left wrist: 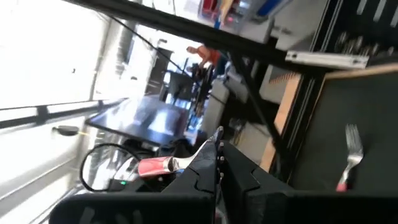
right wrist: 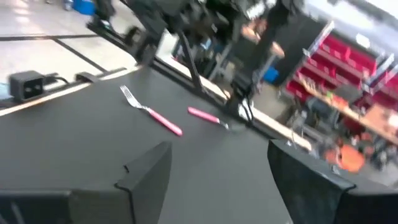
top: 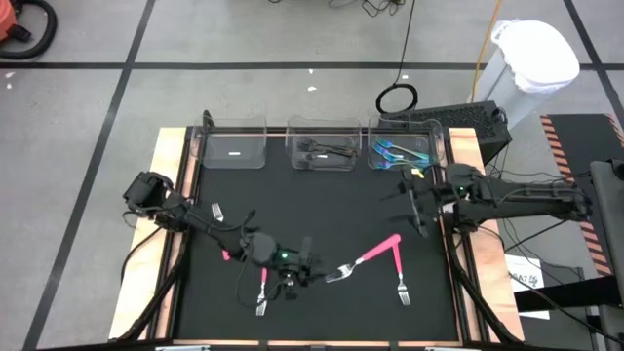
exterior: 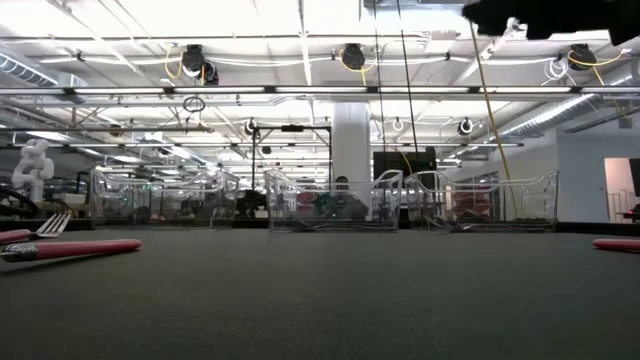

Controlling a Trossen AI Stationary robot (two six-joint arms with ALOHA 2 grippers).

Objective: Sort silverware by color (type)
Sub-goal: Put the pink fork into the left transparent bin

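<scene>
From the high view I read this as mid-sort: the left gripper sits high over the mat's near half, and a pink fork is held in its fingers, its tines toward the gripper, with another pink fork beyond. The right gripper hangs near the right bin, where teal pieces already lie; black pieces fill the middle bin. In the low view, a pink handle lies flat on the mat. My left wrist view shows the fingers clamped shut on a pink-handled piece, so next I'd carry it to the left bin. My right wrist view shows the fingers spread and empty, pink forks well ahead.
</scene>
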